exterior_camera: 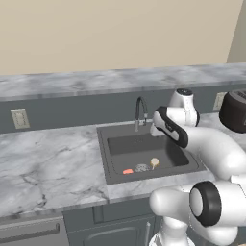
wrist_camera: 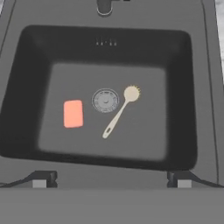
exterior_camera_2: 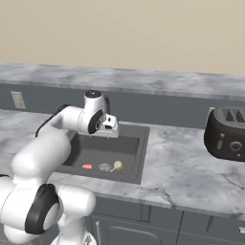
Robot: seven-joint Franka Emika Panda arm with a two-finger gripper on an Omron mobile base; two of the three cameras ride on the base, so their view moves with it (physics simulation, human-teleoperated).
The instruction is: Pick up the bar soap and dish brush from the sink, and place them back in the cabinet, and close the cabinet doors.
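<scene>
Soap point(wrist_camera: 73, 113) and brush point(wrist_camera: 119, 112) lie below open pincer point(wrist_camera: 111, 179).

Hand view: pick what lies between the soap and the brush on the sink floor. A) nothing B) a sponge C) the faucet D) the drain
D: the round metal drain sits between the soap on one side and the brush on the other, on the floor of the sink.

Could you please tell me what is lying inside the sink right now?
On the sink floor lie the bar soap, the round metal drain and the dish brush. Nothing covers them.
</scene>
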